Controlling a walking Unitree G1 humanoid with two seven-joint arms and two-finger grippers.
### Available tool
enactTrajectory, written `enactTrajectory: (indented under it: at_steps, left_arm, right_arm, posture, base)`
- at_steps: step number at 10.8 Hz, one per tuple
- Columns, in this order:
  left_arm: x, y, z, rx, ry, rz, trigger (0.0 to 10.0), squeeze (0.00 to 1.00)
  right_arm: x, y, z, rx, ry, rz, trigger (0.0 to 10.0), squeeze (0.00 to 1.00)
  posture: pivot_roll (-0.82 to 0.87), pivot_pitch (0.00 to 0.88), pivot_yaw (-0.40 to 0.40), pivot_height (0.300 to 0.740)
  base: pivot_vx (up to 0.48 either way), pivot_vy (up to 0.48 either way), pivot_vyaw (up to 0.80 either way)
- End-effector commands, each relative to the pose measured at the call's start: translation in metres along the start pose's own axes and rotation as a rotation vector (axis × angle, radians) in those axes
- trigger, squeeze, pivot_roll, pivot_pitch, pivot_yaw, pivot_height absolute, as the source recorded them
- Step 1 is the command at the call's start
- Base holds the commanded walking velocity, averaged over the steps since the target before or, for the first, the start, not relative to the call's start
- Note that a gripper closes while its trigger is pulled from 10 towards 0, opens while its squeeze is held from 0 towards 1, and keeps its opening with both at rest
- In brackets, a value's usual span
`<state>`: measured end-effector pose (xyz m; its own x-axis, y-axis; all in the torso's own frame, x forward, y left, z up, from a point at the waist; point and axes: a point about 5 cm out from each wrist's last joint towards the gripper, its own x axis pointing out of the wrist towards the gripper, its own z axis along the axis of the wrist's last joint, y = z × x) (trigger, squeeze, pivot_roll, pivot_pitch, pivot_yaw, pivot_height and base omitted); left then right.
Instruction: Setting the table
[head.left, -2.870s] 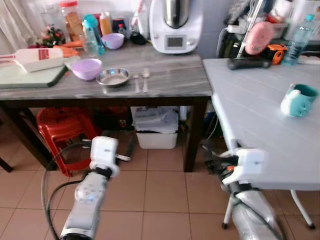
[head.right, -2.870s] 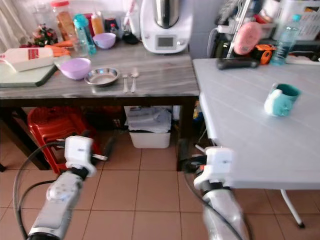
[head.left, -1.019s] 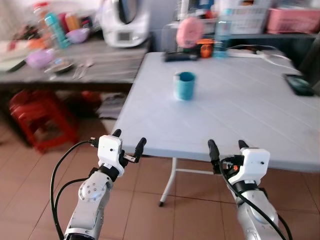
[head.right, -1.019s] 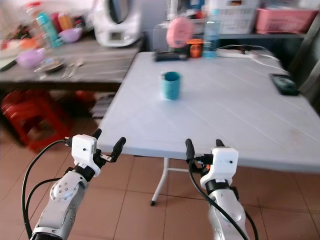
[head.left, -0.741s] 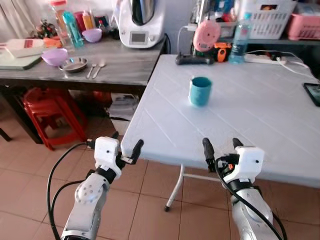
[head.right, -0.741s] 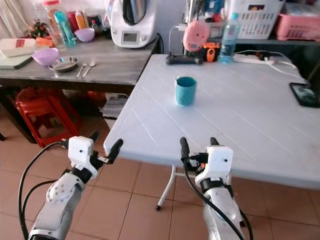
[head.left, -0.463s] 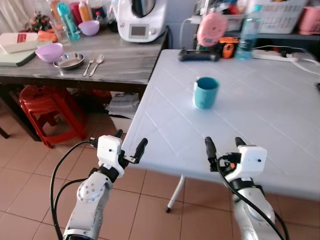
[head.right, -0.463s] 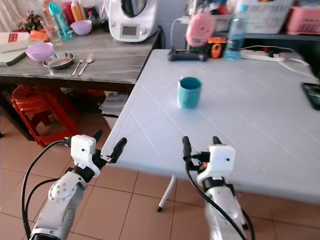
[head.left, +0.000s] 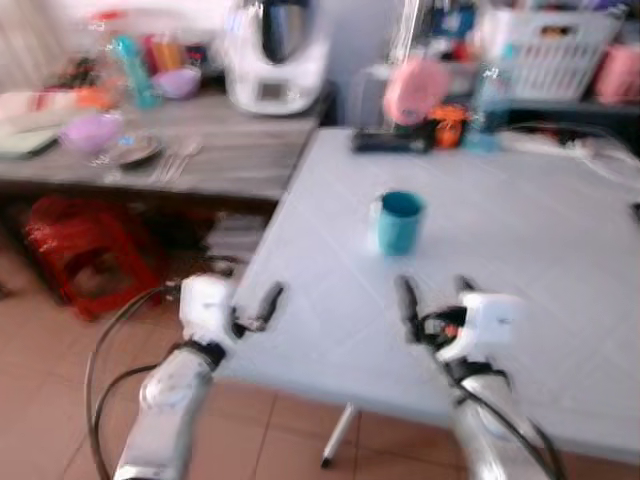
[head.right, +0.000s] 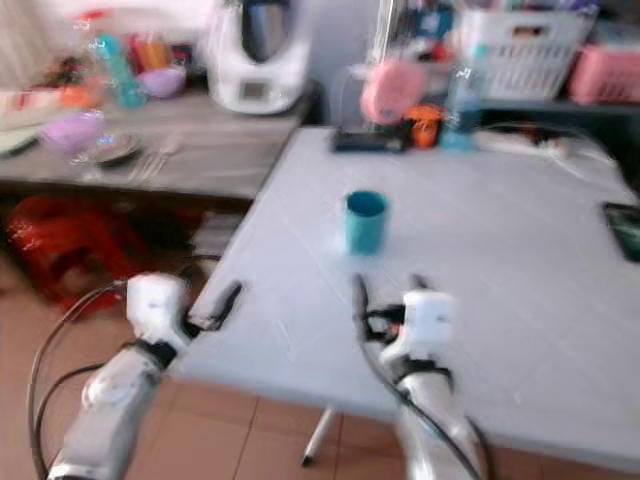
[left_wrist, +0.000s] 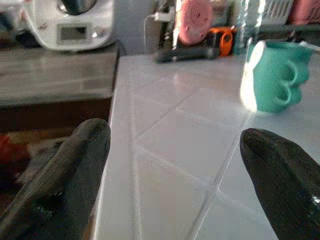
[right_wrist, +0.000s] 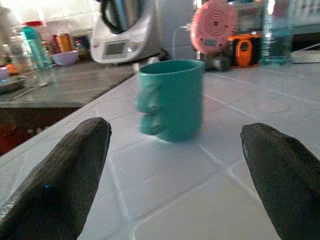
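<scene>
While the head views are smeared by motion, you can still place the teal mug (head.right: 365, 221) upright on the pale tiled table (head.right: 520, 260), well in from the near edge and ahead of both arms. The right gripper (right_wrist: 175, 165) hangs well above the tabletop with its fingers (right_wrist: 60, 170) spread wide and holding nothing; the mug stands between them but farther on, its handle turned to one side. The left gripper (left_wrist: 170, 165) is likewise wide open and empty, at the table's near corner, with the mug off to its right. The remaining tableware, a purple bowl (head.left: 92, 131), a metal dish (head.left: 132, 150) and cutlery (head.left: 175, 160), lies on the grey side counter (head.left: 230, 160). Judged from this, the step in hand is the approach. Let the view settle before you commit, keep the fingers off the tabletop, and close on the mug's body rather than its handle.
</scene>
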<state>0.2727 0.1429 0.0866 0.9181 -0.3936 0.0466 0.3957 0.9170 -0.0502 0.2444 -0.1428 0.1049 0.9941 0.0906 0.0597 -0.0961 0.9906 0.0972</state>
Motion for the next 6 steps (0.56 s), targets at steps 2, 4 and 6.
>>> enactTrajectory:
  at_steps: [2, 4, 6]
  left_arm:
    - [-0.002, -0.008, -0.006, 0.019, 0.036, -0.088, 10.0, 0.00]
    - [-0.011, -0.013, -0.011, -0.038, 0.056, -0.221, 10.0, 0.00]
    - [-0.017, -0.014, -0.013, 0.004, 0.093, -0.329, 10.0, 0.00]
  right_arm:
    - [0.000, -0.005, -0.001, -0.013, 0.012, -0.012, 10.0, 0.00]
    - [0.008, 0.006, -0.010, -0.051, 0.060, 0.036, 10.0, 0.00]
    - [0.020, 0.017, -0.013, -0.091, 0.064, 0.083, 10.0, 0.00]
  posture:
    - [0.03, 0.001, 0.074, 0.740]
    - [0.02, 0.004, 0.075, 0.740]
    - [0.03, 0.008, 0.071, 0.740]
  base:
    - [0.000, 0.000, 0.00]
    - [0.000, 0.000, 0.00]
    - [0.000, 0.000, 0.00]
